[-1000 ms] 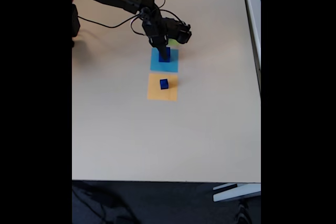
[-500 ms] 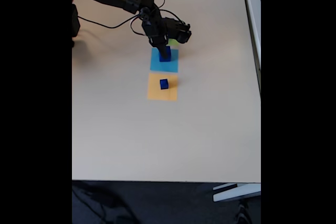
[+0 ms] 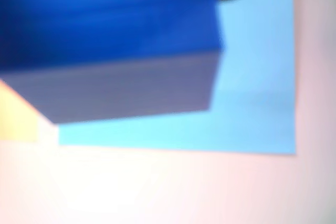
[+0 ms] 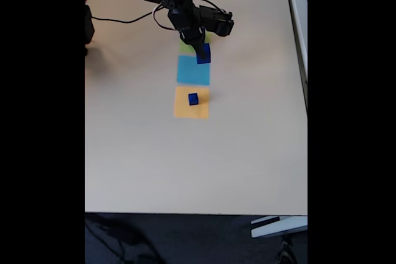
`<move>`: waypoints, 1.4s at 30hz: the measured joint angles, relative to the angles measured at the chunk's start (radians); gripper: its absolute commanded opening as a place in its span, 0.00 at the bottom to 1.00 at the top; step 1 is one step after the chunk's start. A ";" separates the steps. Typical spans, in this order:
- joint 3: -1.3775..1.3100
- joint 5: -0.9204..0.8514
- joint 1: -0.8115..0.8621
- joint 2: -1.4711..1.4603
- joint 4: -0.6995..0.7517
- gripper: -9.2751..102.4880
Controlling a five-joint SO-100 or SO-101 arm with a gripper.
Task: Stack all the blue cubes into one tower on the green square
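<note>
Closest to the camera in the fixed view, and farthest from the gripper: a small blue cube resting on the orange square, well apart from the fingers and toward the viewer from them. Next, nearer to the gripper, the light-blue square, bare in this view. Then the gripper itself, pointing down, closed around a larger blue cube and holding it, judged from the cube hanging at the fingertips and seeming lifted off the table over the far edge of the light-blue patch. Same cube seen huge and blurred in the wrist view, pressed up against the lens, with the light-blue patch below and beside it and a sliver of yellowish colour at the left edge, too blurred to name with certainty. Just beyond the held cube, under the wrist of the arm, the green square, partly covered by the arm. Key relation for the coming move: target patch lying directly behind the gripper, away from the viewer, along the same line as the three squares; only a short carry along that line probably needed, then a lowering to set the cube flat on the green.
</note>
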 measured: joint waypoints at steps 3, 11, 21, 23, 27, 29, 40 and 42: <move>-0.089 0.046 -0.028 0.002 0.055 0.10; -0.135 0.190 -0.155 0.000 0.084 0.10; -0.135 0.345 -0.256 0.000 0.112 0.09; -0.135 0.362 -0.270 0.000 0.112 0.09; -0.121 0.405 -0.298 0.000 0.112 0.09; -0.118 0.419 -0.305 -0.012 0.112 0.09; -0.086 0.425 -0.313 -0.063 0.112 0.08; -0.086 0.413 -0.314 -0.066 0.112 0.08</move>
